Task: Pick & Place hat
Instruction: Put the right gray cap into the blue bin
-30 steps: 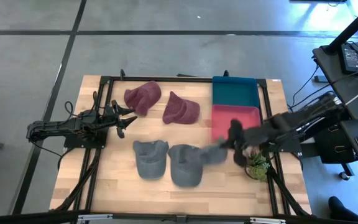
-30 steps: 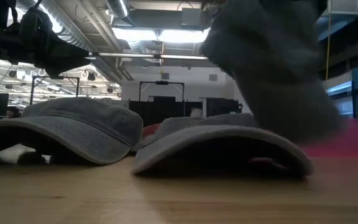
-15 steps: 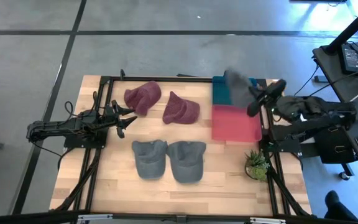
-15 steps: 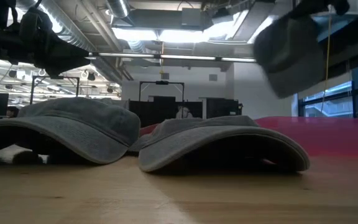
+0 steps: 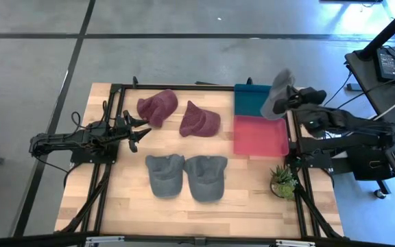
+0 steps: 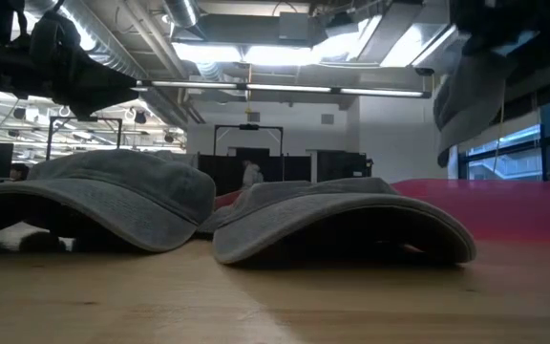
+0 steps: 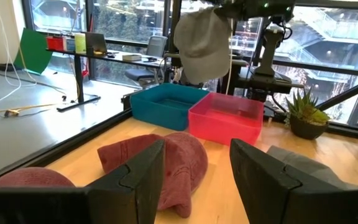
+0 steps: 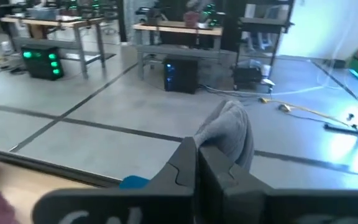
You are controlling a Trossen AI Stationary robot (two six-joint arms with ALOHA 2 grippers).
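A grey hat [image 5: 278,91] hangs in the air over the right end of the teal bin [image 5: 256,103]; it also shows in the low view [image 6: 471,100] and the left wrist view [image 7: 202,46]. My right gripper [image 5: 290,100] is shut on it [image 8: 196,167]. The red bin [image 5: 260,136] sits next to the teal one, on its near side. Two more grey hats [image 5: 166,174] [image 5: 206,178] lie on the table on their rims. My left gripper [image 5: 140,132] waits open at the left, beside two maroon hats [image 5: 158,106] [image 5: 199,121]. My right gripper pinches a bunched fold of the grey hat's cloth [image 8: 221,138] between its two shut fingers; which part of the hat this is I cannot tell. The fingers reach in roughly level from the table's right. The hat is lifted clear and hangs slack below them over the teal bin.
A small potted plant [image 5: 284,182] stands at the right edge, on the near side of the red bin. Dark frame rails [image 5: 112,116] run along the table's sides. Bare wood [image 5: 136,206] lies along the near edge.
My right gripper has carried the grey hat up from beside the two grey hats on the table, toward the far edge and the right, past the red bin to above the teal bin. The hat is lifted clear and hangs below the gripper.
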